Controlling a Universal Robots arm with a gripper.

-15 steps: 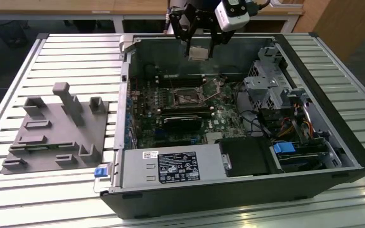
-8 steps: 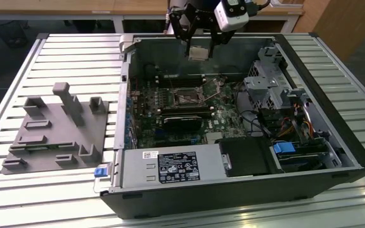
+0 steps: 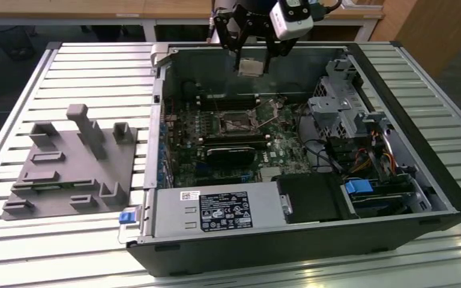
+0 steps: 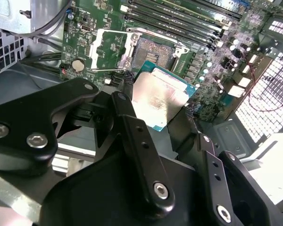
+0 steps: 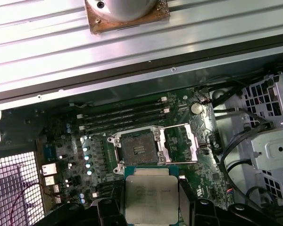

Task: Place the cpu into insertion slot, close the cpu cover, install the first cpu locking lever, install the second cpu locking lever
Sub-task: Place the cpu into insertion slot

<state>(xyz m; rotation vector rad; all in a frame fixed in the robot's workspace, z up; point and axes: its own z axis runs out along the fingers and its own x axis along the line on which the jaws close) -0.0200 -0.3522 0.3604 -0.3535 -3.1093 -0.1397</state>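
Observation:
My gripper (image 3: pixel 251 63) hangs above the far end of the open computer case, shut on the cpu (image 3: pixel 251 67), a small silvery-beige square chip held by its edges. In both wrist views the cpu (image 4: pixel 159 96) (image 5: pixel 151 194) sits between the black fingers (image 4: pixel 132 127), well above the board. The insertion slot (image 3: pixel 237 124) (image 4: pixel 151 52) (image 5: pixel 138 149) lies bare on the green motherboard with its dark centre showing. Beside it the cpu cover (image 4: pixel 108 49) (image 5: pixel 177 143), a thin metal frame, is swung open.
A low black module sits just in front of the slot, and long memory slots (image 5: pixel 122 115) run behind it. Drive cages and cables (image 3: pixel 350 120) crowd the exterior view's right. A grey parts fixture (image 3: pixel 70 162) stands on the slatted table (image 3: pixel 78 78) at the left.

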